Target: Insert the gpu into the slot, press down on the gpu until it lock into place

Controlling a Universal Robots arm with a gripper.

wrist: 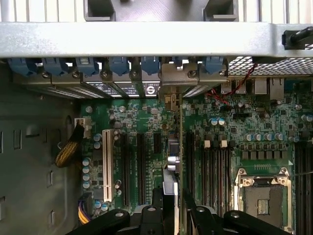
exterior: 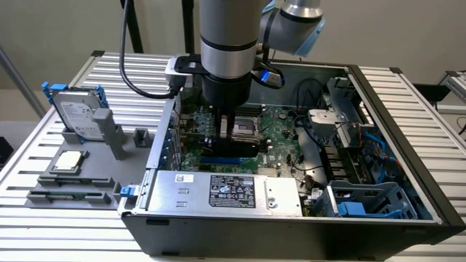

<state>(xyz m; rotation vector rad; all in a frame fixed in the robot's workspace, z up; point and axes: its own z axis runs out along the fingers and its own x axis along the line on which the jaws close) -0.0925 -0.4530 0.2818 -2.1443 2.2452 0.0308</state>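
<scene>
The fingers clamp the gpu over the slot beneath them, where a slight tilt could jam its edge off-slot.

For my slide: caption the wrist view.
Tool holds the gpu edge-on over the motherboard.

The graphics card is flat and black. It stands on its long edge, clamped on both faces by my pincer. In the wrist view it shows edge-on as a thin line, with its metal end bracket against the case's rear wall. The blue slot, a long narrow strip, lies just under the card's lower edge, and its end toward the exterior view's left is bare. I cannot tell whether the card is fully seated.
</scene>
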